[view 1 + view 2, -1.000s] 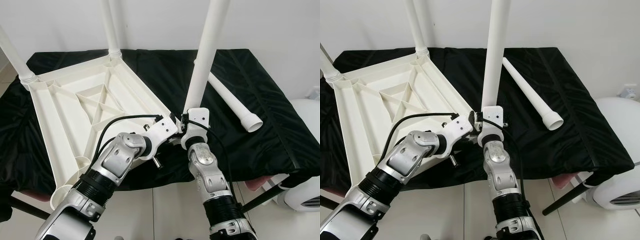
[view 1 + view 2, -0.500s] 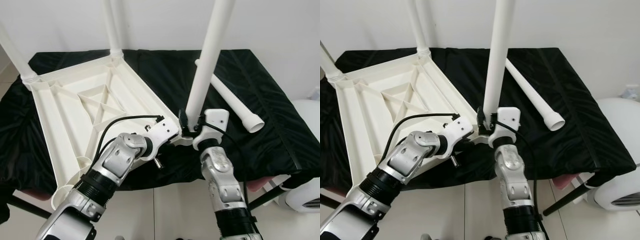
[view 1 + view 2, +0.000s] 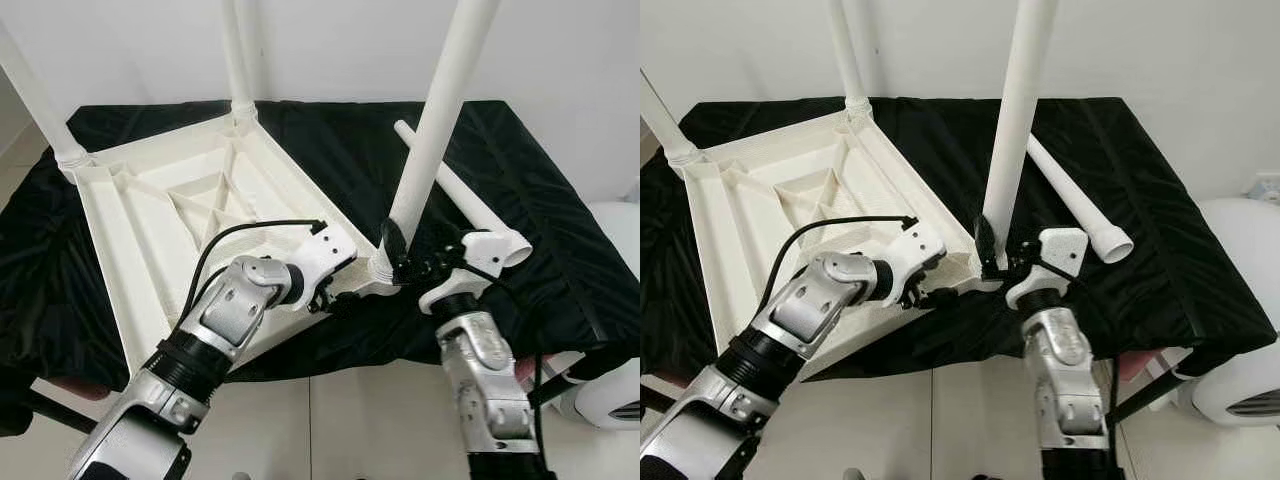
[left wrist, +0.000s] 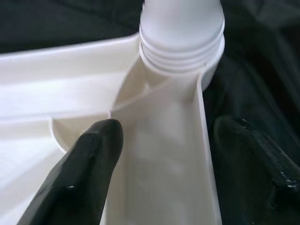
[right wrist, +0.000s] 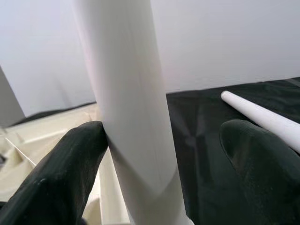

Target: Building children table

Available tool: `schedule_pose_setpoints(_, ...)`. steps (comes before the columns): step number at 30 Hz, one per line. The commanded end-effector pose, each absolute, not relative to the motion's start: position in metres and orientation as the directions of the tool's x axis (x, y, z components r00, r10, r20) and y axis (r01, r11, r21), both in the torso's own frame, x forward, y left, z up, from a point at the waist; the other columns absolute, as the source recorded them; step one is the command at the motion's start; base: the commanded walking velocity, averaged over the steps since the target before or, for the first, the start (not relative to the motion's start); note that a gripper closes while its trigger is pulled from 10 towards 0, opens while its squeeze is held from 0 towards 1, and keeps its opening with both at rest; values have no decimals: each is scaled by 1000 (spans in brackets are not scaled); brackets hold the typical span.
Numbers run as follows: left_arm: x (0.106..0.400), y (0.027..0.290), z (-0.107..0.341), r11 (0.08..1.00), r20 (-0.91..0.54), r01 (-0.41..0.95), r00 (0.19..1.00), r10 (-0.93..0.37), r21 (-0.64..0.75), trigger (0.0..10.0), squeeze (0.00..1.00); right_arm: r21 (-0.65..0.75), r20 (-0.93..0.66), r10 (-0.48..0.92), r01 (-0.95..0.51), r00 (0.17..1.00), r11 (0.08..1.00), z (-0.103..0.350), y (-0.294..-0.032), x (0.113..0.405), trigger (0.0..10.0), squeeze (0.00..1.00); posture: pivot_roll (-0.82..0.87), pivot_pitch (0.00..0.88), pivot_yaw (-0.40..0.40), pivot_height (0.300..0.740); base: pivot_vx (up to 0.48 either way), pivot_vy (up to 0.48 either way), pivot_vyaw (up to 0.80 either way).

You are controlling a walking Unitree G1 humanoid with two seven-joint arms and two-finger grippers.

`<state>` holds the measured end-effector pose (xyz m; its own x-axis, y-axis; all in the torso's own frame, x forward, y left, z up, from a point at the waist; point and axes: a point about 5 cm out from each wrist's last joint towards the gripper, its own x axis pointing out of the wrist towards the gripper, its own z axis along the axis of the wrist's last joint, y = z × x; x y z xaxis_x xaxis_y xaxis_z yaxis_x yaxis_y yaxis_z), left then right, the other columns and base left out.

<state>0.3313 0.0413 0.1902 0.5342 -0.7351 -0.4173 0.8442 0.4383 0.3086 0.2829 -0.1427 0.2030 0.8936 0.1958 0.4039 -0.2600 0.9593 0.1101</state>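
- The left end effector (image 3: 335, 296) sat at the near corner of the upturned white table top (image 3: 150, 215). Its two black fingers (image 4: 82, 164) were spread wide, one on each side of the corner's rim: one lay inside the ribbed underside, the other outside over the black cloth (image 3: 530, 180). The wrist view did not show whether either finger pressed the plastic.
- The right end effector (image 3: 402, 262) was just beside the left one, at the foot of the upright leg (image 3: 440, 110). That leg stood in the corner socket (image 4: 180, 44) directly ahead of the left end effector.
- In the right wrist view the fingers (image 5: 61, 173) were parted wide around the leg. One finger touched the side of the tube; the other stood clear of it, with cloth showing in the gap.
- The leg leaned slightly away from the left end effector and ran out past the upper edge of the head views.
- A loose leg (image 3: 455, 190) lay flat on the cloth beyond the right end effector, on the side away from the left one. Its open flared end (image 3: 515, 250) was close to the right wrist.
- Farther off than both end effectors, two more legs stood fitted in the corners of the table top: one (image 3: 40, 105) at the corner out beyond the left arm's elbow, the other (image 3: 235, 55) at the corner nearest the white wall (image 3: 340, 45).
- The cloth covered the tabletop under all the parts.
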Motion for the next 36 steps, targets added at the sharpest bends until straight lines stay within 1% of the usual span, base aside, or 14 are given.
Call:
schedule_pose_setpoints(1,334,45,190,440,-427,841,540,-726,315,10000,0,139,418,197,-276,887,951,207,-147,281,10000,0,-121,123,59,740,0,0,0)
schedule_pose_setpoints(4,335,48,197,433,-410,842,536,-738,322,10000,0,165,425,194,-286,884,944,212,-153,282,10000,0,-116,123,57,740,0,0,0)
schedule_pose_setpoints(7,335,57,213,434,-363,846,527,-768,310,10000,0,119,412,277,-352,868,928,215,-159,278,10000,0,-115,124,58,740,0,0,0)
schedule_pose_setpoints(10,334,59,218,429,-349,851,519,-781,305,10000,0,109,403,304,-375,863,921,215,-162,276,10000,0,-115,124,58,740,0,0,0)
schedule_pose_setpoints(17,325,83,249,388,-224,887,443,-868,253,10000,0,27,365,396,-434,843,900,224,-196,264,10000,0,-119,135,71,740,0,0,0)
schedule_pose_setpoints(22,326,93,249,395,-219,885,448,-867,245,10000,0,26,342,399,-433,851,901,228,-214,259,10000,0,-129,148,75,740,0,0,0)
schedule_pose_setpoints(25,325,95,245,406,-221,883,455,-862,235,10000,0,4,307,449,-473,839,881,225,-212,252,10000,0,-134,149,80,740,0,0,0)
schedule_pose_setpoints(26,322,95,240,436,-205,869,482,-852,234,10000,0,-12,262,499,-514,826,858,220,-210,245,10000,0,-136,149,83,740,0,0,0)
schedule_pose_setpoints(28,322,95,239,455,-195,861,499,-845,228,10000,0,-17,246,514,-527,822,850,218,-209,243,10000,0,-137,147,86,740,0,0,0)
schedule_pose_setpoints(30,323,94,235,541,-155,820,569,-808,190,10000,0,-21,192,563,-570,804,821,211,-208,236,10000,0,-136,146,90,740,0,0,0)
schedule_pose_setpoints(33,323,94,234,581,-136,795,604,-785,173,10000,0,-12,167,589,-596,791,803,208,-207,233,10000,0,-133,144,92,740,0,0,0)
schedule_pose_setpoints(34,324,95,235,637,-112,754,655,-747,157,10000,0,1,134,626,-632,768,775,205,-206,231,10000,0,-126,145,92,740,0,0,0)
schedule_pose_setpoints(35,324,95,235,637,-112,754,655,-747,157,10000,0,1,134,626,-632,768,775,205,-206,231,10000,0,-126,145,92,740,0,0,0)
schedule_pose_setpoints(36,324,96,237,667,-94,727,684,-723,165,10000,0,12,118,651,-657,750,754,203,-205,230,10000,0,-114,145,85,740,0,0,0)
